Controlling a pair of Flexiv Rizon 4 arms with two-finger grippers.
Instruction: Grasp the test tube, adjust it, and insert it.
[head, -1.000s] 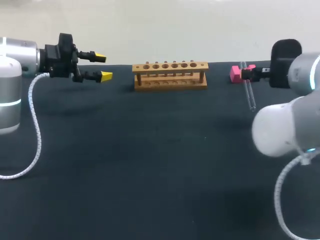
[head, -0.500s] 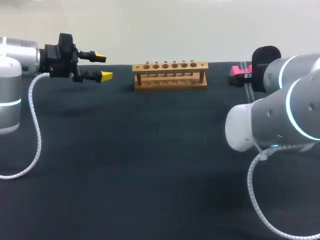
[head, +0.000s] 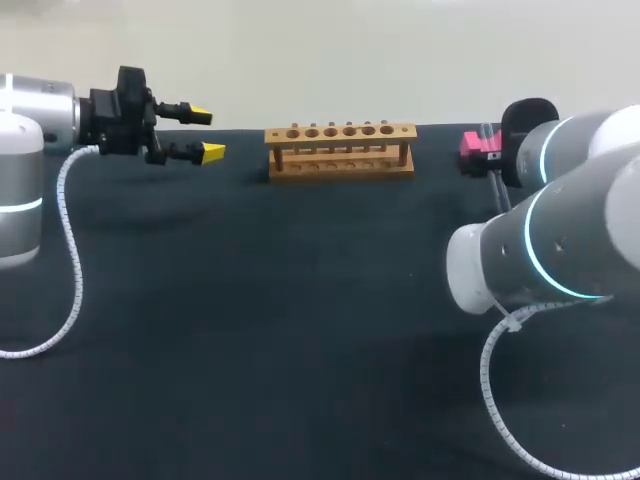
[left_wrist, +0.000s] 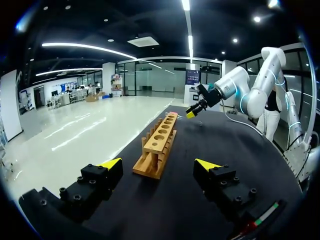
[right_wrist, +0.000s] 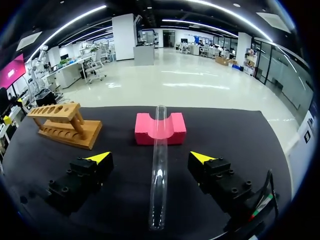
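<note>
While the grasp is not yet made, your right gripper (right_wrist: 150, 157) hangs over the test tube (right_wrist: 159, 170) with its fingers spread wide: one yellow tip on each side of the glass, neither touching it, nothing held. The tube lies flat near the far right corner of the tabletop (head: 300, 330), its far end cradled in the groove of a pink block (right_wrist: 145, 131) and the rest running back toward the wrist.

The first step of the task, grasping, looks to be in hand. The next move likely calls for the fingers to come down to the tube's level and close gently on its middle — glass is slick and round, so an off-centre pinch could roll it out of the groove.

Your left gripper (head: 206, 133) hovers over the far left corner, also wide open and empty, pointing toward the wooden rack (head: 340, 150) that stands at the middle of the far edge with a row of holes along its top.

From the head view, your right arm covers part of its own gripper, but most of the tube shows. How high the fingertips sit above the tabletop is hard to judge — and which end of the tube is the open one cannot be made out.
</note>
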